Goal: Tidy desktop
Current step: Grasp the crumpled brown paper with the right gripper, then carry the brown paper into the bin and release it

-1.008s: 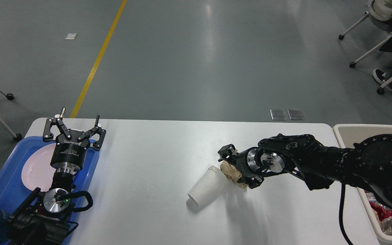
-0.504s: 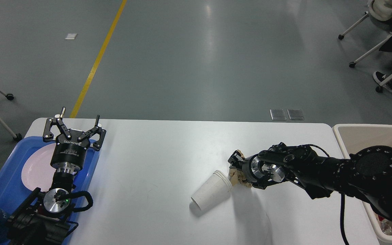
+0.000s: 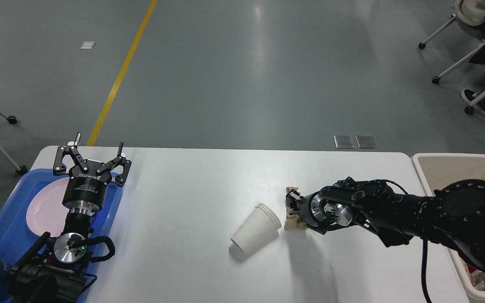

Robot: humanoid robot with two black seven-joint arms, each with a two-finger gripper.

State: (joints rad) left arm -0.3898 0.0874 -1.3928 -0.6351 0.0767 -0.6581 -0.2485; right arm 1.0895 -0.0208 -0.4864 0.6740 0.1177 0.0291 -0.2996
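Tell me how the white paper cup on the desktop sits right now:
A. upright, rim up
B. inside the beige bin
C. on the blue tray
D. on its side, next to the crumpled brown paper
D: the white paper cup lies tipped over on the desktop, its rim end by the crumpled brown paper where the right gripper is working.

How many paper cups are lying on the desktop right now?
1 stack: a white paper cup stack lies on its side at the middle of the desktop, beside the crumpled brown paper. Its rims suggest several nested cups; the number is unclear.
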